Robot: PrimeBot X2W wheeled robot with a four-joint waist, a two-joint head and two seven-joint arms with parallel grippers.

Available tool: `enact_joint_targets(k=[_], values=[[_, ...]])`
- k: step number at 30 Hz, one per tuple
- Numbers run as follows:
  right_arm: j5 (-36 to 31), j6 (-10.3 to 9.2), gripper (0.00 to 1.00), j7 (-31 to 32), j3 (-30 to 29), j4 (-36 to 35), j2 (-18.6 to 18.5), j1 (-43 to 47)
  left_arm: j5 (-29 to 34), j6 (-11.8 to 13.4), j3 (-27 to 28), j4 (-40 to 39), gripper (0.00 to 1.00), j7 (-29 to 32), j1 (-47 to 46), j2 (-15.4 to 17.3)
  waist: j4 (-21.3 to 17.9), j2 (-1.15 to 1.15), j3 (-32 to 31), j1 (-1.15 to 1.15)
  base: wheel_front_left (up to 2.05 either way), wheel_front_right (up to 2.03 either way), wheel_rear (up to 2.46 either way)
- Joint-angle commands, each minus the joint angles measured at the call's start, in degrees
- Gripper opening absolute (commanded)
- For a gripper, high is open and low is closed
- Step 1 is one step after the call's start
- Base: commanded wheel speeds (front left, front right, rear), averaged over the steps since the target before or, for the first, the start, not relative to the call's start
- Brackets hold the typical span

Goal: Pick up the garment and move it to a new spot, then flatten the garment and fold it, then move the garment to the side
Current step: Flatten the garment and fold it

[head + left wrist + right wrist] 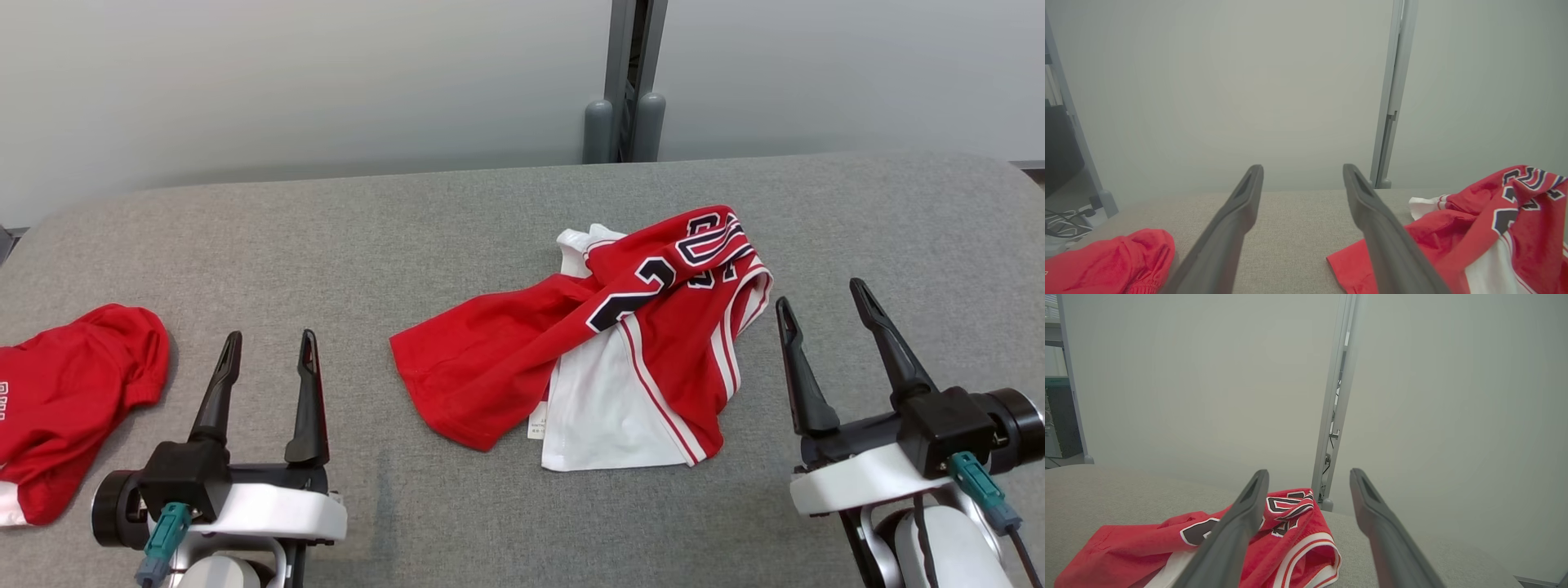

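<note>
left hand [272, 335]: wide open and empty; dark fingers [218, 392] pointing away over the table [457, 220], touching no cloth.
right hand [821, 292]: wide open and empty; fingers leaning slightly toward the left hand's side, clear of the cloth.
garment [588, 343]: red-and-white jersey, crumpled in a heap on the table between the two hands; much nearer the right hand, close to its inner finger with no contact visible; well apart from the left hand.
garment, markings: dark numerals edged in white across the red folds at the end farthest from the hands; white panel with red stripes at the near end, with a small label at its edge.
garment, left wrist view [1494, 228]: right of the left hand, partly hidden behind its right-side finger.
garment, right wrist view [1298, 535]: left of the right hand, partly hidden behind its left-side finger; striped hem turned up.
second red garment [73, 392]: bunched on the table on the outer side of the left hand, near it but apart from its fingers.
table: grey woven covering, with a rounded far edge ahead of both hands.
post [624, 82]: grey upright beyond the table's far edge, ahead of the gap between the hands, against a pale wall [286, 82].
</note>
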Motion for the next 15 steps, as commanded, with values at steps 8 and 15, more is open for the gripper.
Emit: enact_joint_targets(k=[8, 15], values=[[1.48, -0.01, 1.00, -0.29, 0.46, 6.17, -0.34, 3.49, 2.14, -2.37, 1.47, 1.33, 1.00, 0.00, 1.12, -1.07, 0.35, 0.00, 0.54, 0.00, 0.00, 0.00, 0.00], [2.10, -0.01, 1.00, -0.23, 1.57, 15.21, -0.36, 2.54, 2.86, -3.45, 0.78, 1.69, 1.00, -0.01, 1.02, -1.47, 1.49, 0.00, 1.96, 0.00, 0.00, 0.00, 0.00]])
